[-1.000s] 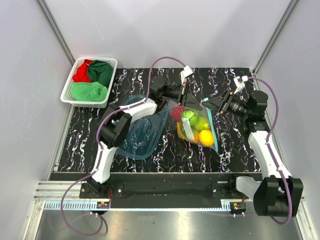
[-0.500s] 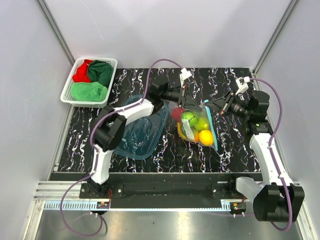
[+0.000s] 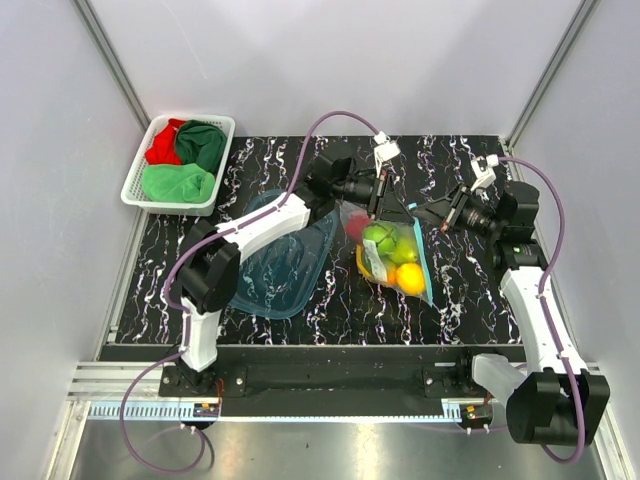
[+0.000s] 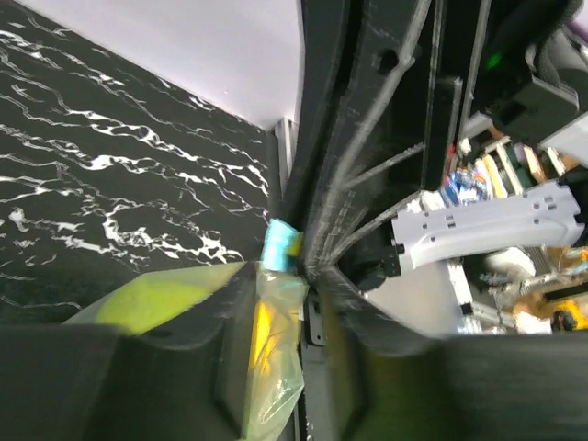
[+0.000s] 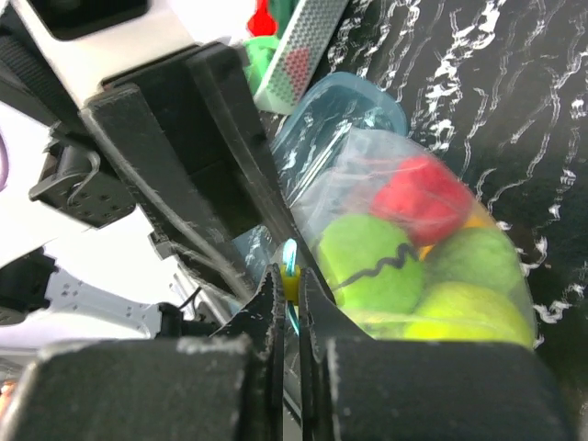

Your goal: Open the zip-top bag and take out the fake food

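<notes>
Top external: I have the right gripper (image 3: 414, 213) pinching the zip end of the zip-top bag (image 3: 393, 258) and the left gripper closing beside it, just right of the blue tub (image 3: 280, 268), presumably to peel it open; fake food (image 3: 384, 240) is inside.

Clear, glossy, wrinkled plastic film for the bag (image 3: 395, 252); matte, fuzzy-looking surface for the fruit (image 3: 409, 276); translucent blue plastic for the tub (image 3: 280, 272); smooth marble-print finish on the worktop (image 3: 465, 295).
</notes>
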`<state>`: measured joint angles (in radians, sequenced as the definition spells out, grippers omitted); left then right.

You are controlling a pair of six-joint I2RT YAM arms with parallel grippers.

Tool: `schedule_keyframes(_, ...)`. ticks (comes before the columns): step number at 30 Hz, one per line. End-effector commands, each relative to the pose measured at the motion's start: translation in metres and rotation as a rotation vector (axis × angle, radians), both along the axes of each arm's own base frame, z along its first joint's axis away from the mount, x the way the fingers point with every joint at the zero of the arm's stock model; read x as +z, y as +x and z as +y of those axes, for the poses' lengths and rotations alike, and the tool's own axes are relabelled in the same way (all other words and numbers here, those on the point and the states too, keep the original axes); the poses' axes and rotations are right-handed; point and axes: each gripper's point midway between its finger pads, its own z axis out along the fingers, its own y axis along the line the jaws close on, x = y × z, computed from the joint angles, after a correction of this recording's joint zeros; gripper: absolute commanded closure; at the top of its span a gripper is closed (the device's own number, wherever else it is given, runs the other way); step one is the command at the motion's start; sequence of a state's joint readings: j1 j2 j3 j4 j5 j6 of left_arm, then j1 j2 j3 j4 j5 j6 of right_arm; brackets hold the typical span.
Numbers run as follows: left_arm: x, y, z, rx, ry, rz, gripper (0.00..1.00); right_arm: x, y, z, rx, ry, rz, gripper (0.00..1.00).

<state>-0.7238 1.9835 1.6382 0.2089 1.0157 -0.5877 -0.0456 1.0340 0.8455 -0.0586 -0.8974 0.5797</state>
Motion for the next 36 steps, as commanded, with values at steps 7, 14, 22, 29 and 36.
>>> schedule_keyframes(7, 0.019, 0.003, 0.002, 0.011, -0.024, -0.087, 1.0, 0.028, -0.008, 0.001, 0.01, -0.023, -0.084, 0.64)
schedule_keyframes(14, 0.017, 0.003, 0.002, 0.012, -0.019, -0.075, 1.0, 0.025, -0.007, 0.001, 0.013, -0.036, -0.082, 0.67)
schedule_keyframes(22, 0.017, 0.0, 0.003, 0.009, -0.028, -0.057, 1.0, 0.015, -0.002, 0.0, 0.009, -0.041, -0.063, 0.97)
schedule_keyframes(29, 0.038, 0.028, 0.019, 0.139, -0.087, 0.027, 1.0, 0.012, -0.009, -0.006, -0.044, -0.068, -0.062, 1.0)
schedule_keyframes(36, 0.066, 0.03, 0.029, 0.123, -0.209, 0.079, 1.0, 0.006, -0.011, -0.013, -0.093, -0.115, -0.064, 1.0)
